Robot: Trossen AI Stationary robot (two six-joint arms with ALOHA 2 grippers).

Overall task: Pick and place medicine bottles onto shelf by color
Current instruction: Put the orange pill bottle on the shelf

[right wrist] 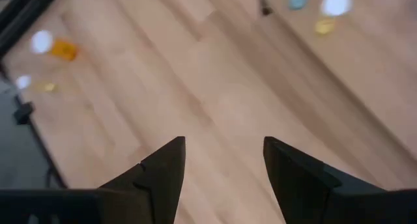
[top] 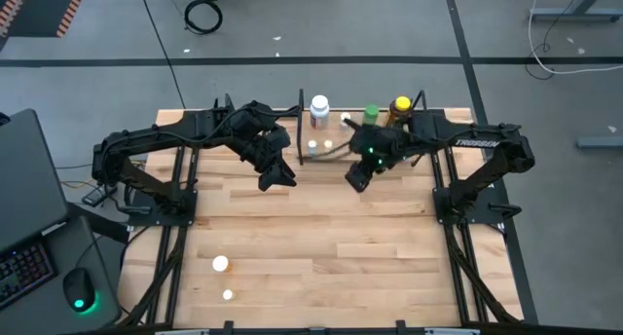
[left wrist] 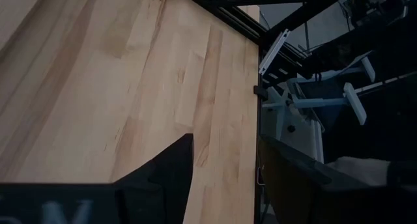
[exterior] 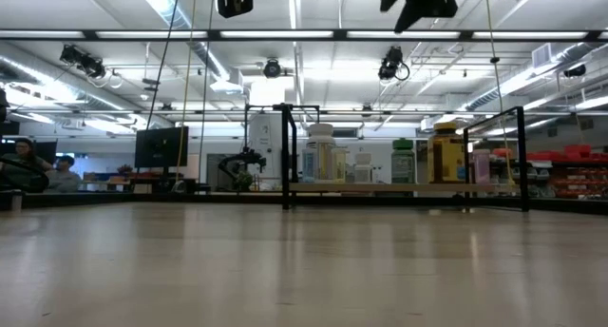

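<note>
The shelf (top: 362,160), a narrow wood plank between black posts, stands at the table's far middle; it also shows in the low view (exterior: 380,187). A large white labelled bottle (top: 319,109), a green bottle (top: 371,113) and an amber yellow-capped bottle (top: 400,107) stand upright on it. Tiny white bottles (top: 320,144) sit by its left end. Two small orange bottles with white caps (top: 220,264) rest on the table near the front left. My left gripper (top: 277,174) and my right gripper (top: 358,177) hang above the table just in front of the shelf, both open and empty.
The right wrist view shows blurred small bottles, two of them orange with white caps (right wrist: 336,2), standing on the table. The left wrist view (left wrist: 226,142) shows bare wood and the table's black edge frame (left wrist: 257,120). A keyboard and mouse (top: 80,298) sit off the table's left.
</note>
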